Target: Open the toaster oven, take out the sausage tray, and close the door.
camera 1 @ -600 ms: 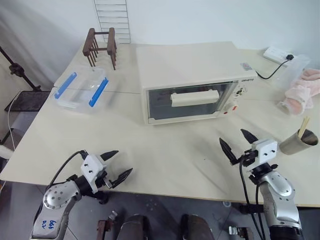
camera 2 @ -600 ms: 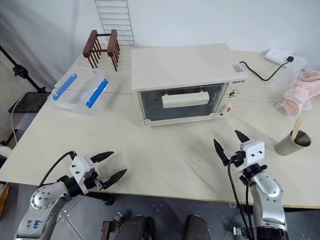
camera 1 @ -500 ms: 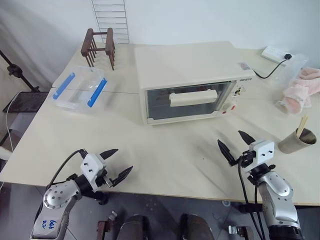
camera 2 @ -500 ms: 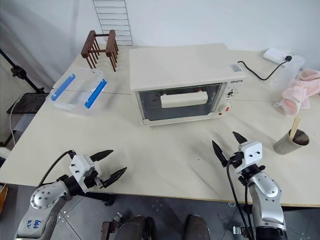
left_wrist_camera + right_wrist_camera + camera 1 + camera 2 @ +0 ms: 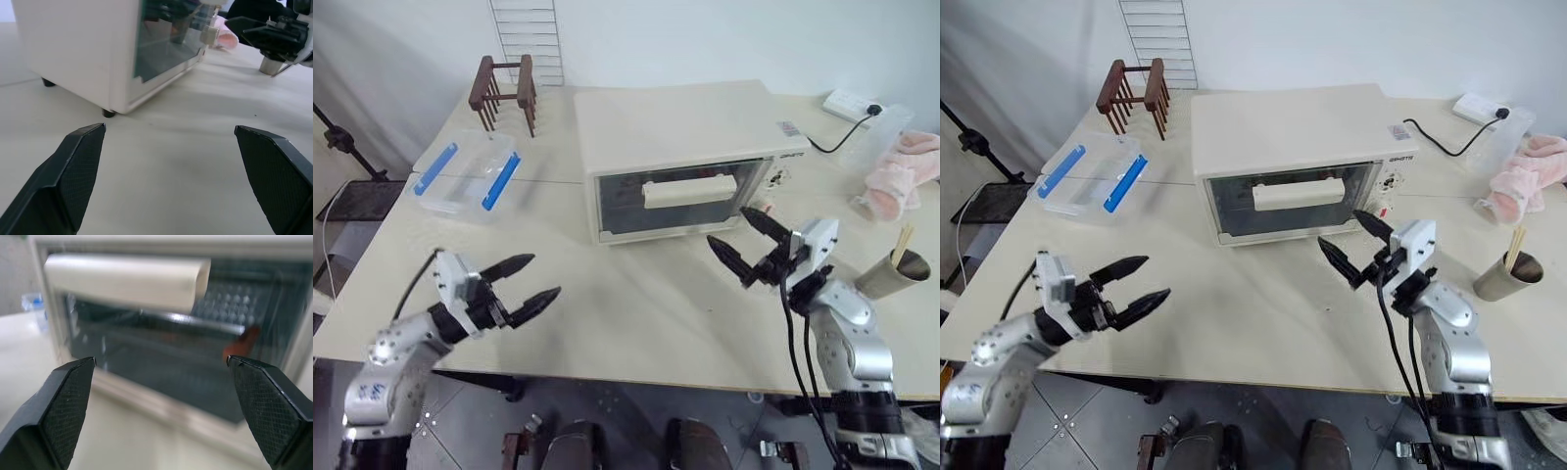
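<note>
Both end effectors have risen toward the large cream-white boxy toaster oven (image 5: pixel 685 157), which sits at the worktop's (image 5: pixel 607 294) centre. Right end effector (image 5: pixel 744 245), fingers apart, hovers just in front of the shut glass door (image 5: pixel 680 201) at its 5 o'clock corner. Left end effector (image 5: pixel 524 284), fingers apart and empty, hangs at the oven's 8 o'clock. Something red (image 5: pixel 239 345) shows behind the glass.

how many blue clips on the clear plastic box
2. Both lie on the lid of the clear plastic box, left of the toaster oven: one along its outer side, one along the oven side.
</note>
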Available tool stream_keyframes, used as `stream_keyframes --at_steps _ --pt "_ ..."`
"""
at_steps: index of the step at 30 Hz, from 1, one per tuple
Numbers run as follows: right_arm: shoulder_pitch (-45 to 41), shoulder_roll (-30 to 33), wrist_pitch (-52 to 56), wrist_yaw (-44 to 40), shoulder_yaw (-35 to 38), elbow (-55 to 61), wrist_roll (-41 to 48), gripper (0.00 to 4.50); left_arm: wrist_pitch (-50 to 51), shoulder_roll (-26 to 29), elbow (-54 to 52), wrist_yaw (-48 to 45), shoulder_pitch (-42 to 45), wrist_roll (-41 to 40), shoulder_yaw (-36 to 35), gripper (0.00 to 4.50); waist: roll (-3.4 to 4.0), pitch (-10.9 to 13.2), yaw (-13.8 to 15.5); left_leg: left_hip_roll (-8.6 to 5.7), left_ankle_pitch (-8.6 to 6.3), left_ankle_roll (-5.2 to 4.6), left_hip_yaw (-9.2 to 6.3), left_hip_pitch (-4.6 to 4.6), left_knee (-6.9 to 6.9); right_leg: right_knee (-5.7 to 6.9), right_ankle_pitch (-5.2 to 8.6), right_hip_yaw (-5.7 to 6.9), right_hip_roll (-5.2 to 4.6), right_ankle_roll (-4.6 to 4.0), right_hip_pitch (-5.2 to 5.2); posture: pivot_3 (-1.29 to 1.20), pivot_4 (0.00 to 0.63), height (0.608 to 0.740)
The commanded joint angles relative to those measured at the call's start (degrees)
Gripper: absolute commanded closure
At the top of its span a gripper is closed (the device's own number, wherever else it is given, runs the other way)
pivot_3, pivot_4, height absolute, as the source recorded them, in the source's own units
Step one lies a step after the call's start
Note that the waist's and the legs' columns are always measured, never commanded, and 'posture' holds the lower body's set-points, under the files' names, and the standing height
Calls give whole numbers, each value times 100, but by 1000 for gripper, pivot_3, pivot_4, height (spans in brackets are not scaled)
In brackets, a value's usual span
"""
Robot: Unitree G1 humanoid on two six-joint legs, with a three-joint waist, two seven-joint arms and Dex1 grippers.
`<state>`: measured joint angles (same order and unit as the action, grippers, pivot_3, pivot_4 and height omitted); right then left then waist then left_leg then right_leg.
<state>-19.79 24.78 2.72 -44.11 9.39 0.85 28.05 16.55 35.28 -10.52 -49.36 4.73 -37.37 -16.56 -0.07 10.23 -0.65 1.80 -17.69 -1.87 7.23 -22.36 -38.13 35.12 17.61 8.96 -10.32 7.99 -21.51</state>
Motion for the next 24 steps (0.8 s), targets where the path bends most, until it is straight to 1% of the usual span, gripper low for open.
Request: stream_keyframes --at_steps 1,4,7,11,15,20,23,24 --pt "-221 12 -42 -122 40 -74 66 0 78 -33 -78 -97 148 -210 -45 13 0 0 1 0 0 0 -1 0 1 1 0 1 0 0 0 0 150 740" --pt "-340 9 -51 -326 -40 -38 124 0 322 -46 -90 -159 168 -356 -29 13 0 0 -4 -1 -2 1 -1 -1 6 -1 0 4 0 1 -1 0 150 740" --pt "-321 55 -20 -519 -51 136 214 0 319 -97 -45 -194 138 -305 -30 13 0 0 -4 -3 -3 2 -2 -1 9 -3 0 8 4 1 -1 0 150 740" --pt "-95 190 -27 -840 -80 441 260 0 403 -143 -13 -226 133 -305 -18 13 -1 0 -3 -2 -3 2 1 -1 7 -5 0 6 4 1 -1 0 150 740" --pt "80 277 -42 -950 -99 674 274 0 398 -177 33 -239 182 -258 -17 13 -1 0 3 -1 -3 2 1 -1 6 -5 0 6 5 1 -1 0 150 740" --pt "438 433 -446 -1244 -312 995 -65 0 383 -206 220 -240 359 -248 -29 13 -1 0 -30 -2 -2 4 4 0 7 -7 0 6 11 1 -2 0 150 740" --pt "795 688 -992 -1673 -516 954 -432 0 352 -308 419 -221 723 -351 -81 591 -2 1 -34 -4 -4 6 3 -1 8 -9 0 6 12 1 -3 0 150 740" --pt "838 736 -1155 -1739 -539 876 -519 0 375 -331 490 -264 859 -405 -92 910 -5 2 -62 -6 -4 6 5 -1 7 -10 0 5 12 1 -2 0 150 740"
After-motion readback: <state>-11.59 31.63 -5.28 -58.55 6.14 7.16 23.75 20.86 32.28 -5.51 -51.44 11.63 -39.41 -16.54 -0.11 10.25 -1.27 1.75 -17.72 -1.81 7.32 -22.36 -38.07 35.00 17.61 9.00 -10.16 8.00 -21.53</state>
